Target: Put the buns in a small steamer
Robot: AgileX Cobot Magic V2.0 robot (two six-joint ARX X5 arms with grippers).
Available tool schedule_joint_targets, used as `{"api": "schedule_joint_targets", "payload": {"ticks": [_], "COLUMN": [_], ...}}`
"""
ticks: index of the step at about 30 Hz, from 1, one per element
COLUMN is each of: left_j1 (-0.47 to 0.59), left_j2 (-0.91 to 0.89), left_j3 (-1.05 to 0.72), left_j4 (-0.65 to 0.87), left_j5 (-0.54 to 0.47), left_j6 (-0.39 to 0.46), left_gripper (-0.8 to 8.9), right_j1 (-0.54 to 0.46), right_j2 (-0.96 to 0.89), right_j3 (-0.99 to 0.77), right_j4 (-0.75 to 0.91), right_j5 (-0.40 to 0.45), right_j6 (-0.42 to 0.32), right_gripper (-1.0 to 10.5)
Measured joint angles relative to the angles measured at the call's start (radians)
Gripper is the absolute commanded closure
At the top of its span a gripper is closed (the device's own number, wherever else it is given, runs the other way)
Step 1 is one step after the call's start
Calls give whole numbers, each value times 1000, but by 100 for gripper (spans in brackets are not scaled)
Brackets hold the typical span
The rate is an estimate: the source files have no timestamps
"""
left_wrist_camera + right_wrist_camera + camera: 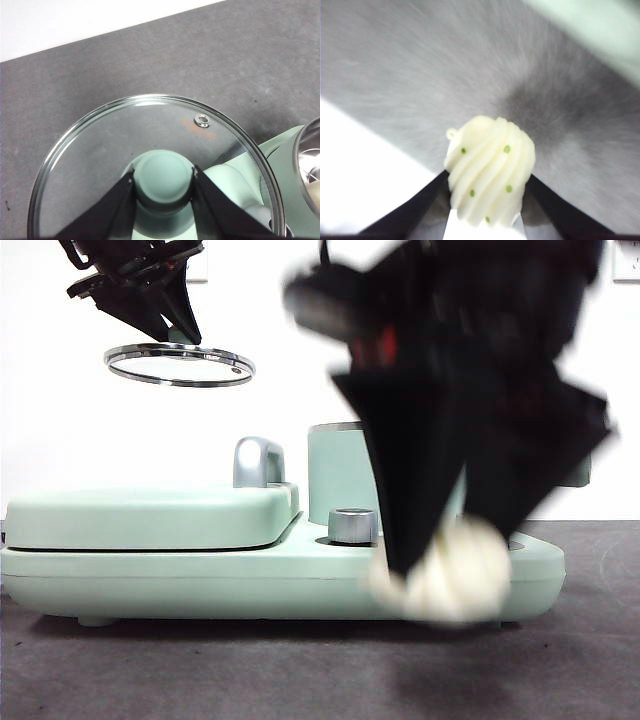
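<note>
My right gripper point(440, 575) is shut on the ribbed bun with green dots point(490, 170), held just above the grey table in front of the appliance; it shows blurred in the front view point(455, 575). My left gripper point(180, 335) is shut on the green knob point(164, 177) of the glass lid point(180, 365), held high at the upper left. The small steamer point(338, 470) stands open behind the right arm, mostly hidden; its steel rim point(302, 170) shows in the left wrist view. The smooth bun is not clearly in view.
The flat mint green griddle cover point(150, 515) with chrome handle point(257, 462) lies on the appliance base point(200, 580). A silver dial point(352, 525) sits on the base. Grey table lies in front.
</note>
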Motion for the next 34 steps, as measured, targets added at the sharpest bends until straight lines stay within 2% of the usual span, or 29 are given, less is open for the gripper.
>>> {"api": "schedule_joint_targets", "payload": {"ticks": [4, 7, 12, 19, 23, 34], "left_j1": [0, 0, 0, 0, 0, 0], "left_j2": [0, 0, 0, 0, 0, 0], "left_j3": [0, 0, 0, 0, 0, 0], "left_j4": [-2, -2, -3, -3, -5, -5], "left_j5": [0, 0, 0, 0, 0, 0], "left_j6": [0, 0, 0, 0, 0, 0], "left_gripper": [798, 798, 798, 798, 798, 798], "right_j1": [-40, -114, -278, -441, -479, -513], "right_j2": [0, 0, 66, 300, 400, 530], "right_j3": [177, 305, 518, 758, 824, 828], "right_j4": [-174, -245, -283, -324, -323, -307], "right_j5": [-2, -2, -1, 1, 1, 11], "right_j6": [-72, -137, -245, -364, -394, -425], "right_gripper": [764, 764, 764, 764, 764, 746]}}
